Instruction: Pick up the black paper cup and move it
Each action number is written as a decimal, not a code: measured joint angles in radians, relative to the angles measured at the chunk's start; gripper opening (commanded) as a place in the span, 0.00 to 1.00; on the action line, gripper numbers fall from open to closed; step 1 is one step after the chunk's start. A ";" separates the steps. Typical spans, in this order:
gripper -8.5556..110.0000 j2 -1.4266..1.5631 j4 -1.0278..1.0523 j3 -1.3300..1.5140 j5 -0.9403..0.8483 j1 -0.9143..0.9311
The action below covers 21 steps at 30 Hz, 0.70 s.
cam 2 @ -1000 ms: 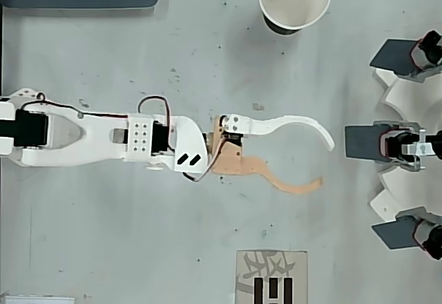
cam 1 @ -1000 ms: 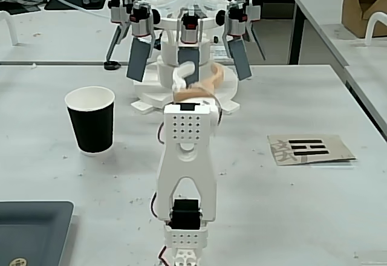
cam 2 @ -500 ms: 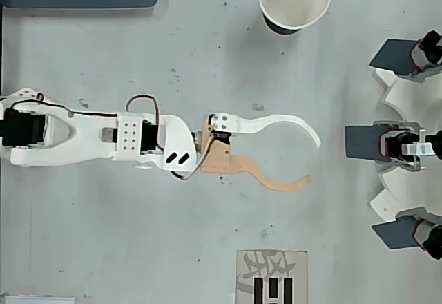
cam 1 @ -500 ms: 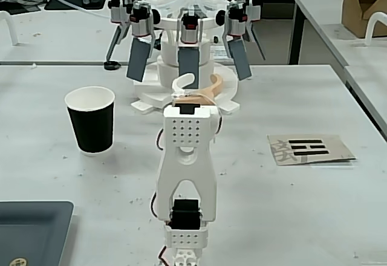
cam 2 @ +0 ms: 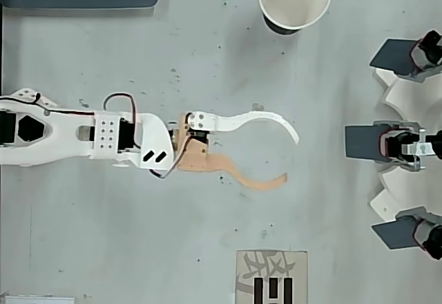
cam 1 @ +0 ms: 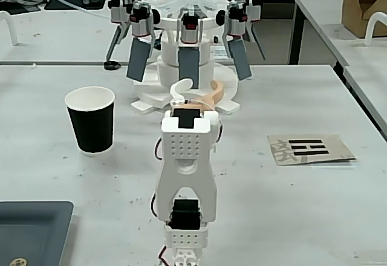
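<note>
My gripper (cam 2: 289,159) is nearly closed over bare table, holding nothing. The black paper cup (cam 2: 294,0) stands upright and empty, well apart toward the overhead view's top. A card (cam 2: 269,280) bears bold black bars and an unreadable character.

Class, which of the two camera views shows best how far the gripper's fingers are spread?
The overhead view: the gripper lies flat in it, both curved fingers nearly closed with a small gap. In the fixed view the arm's own body hides most of the gripper, leaving only the finger ends showing.
</note>
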 measured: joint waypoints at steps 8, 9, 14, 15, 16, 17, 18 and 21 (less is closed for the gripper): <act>0.16 0.115 -0.043 0.152 0.003 0.000; 0.16 0.130 -0.051 0.175 0.008 0.000; 0.17 0.189 -0.100 0.267 0.026 0.000; 0.17 0.195 -0.110 0.281 0.029 0.000; 0.17 0.196 -0.120 0.287 0.032 0.000; 0.18 0.196 -0.129 0.293 0.037 0.000; 0.18 0.196 -0.140 0.302 0.040 0.000; 0.19 0.196 -0.175 0.333 0.051 0.000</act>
